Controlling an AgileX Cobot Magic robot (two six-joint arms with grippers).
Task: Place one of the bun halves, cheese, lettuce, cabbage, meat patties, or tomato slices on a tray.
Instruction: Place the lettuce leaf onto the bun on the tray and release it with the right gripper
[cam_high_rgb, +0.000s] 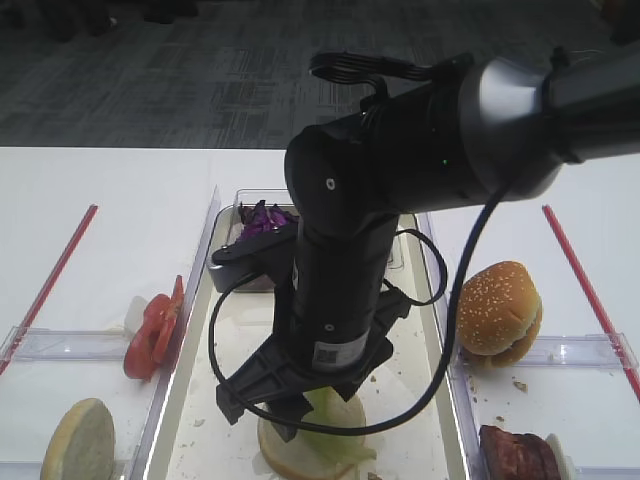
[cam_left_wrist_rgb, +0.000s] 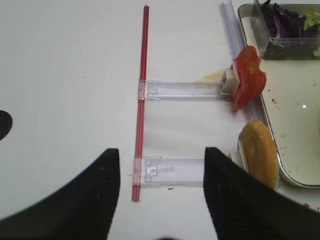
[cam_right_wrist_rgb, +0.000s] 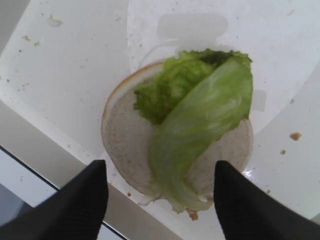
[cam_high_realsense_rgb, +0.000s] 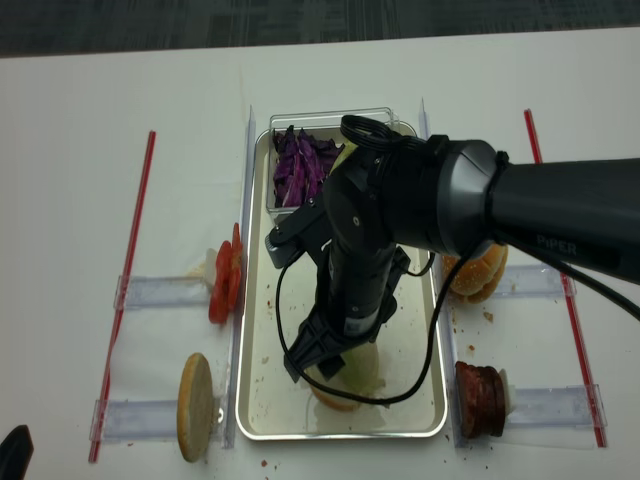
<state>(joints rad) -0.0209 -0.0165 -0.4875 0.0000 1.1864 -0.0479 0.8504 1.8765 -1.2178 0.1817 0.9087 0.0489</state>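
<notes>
Holding a bun half (cam_right_wrist_rgb: 125, 145) with its pale cut face up, the cream tray (cam_high_realsense_rgb: 255, 400) also carried a small clear tub (cam_high_realsense_rgb: 300, 165) of purple cabbage (cam_high_realsense_rgb: 298, 170) at its far end. A long pale strip of lettuce (cam_right_wrist_rgb: 200, 125) lay across that bun face, over a darker crinkly green piece, one end trailing past the bun's edge. Crumbs speckled the tray floor around it.

Directly above the bun hung the right gripper (cam_right_wrist_rgb: 160, 200), its two black fingers spread wide to either side of the bread and gripping nothing. The left gripper (cam_left_wrist_rgb: 160, 195) sat well off to the side over bare white table, jaws apart and empty.

Outside the tray, tomato slices (cam_high_realsense_rgb: 225, 285) stood on edge just beside its left rim, with another bun half (cam_high_realsense_rgb: 197, 405) upright nearer the camera. On the right side sat a sesame-topped bun (cam_high_realsense_rgb: 478, 272) and the meat patties (cam_high_realsense_rgb: 478, 398).
</notes>
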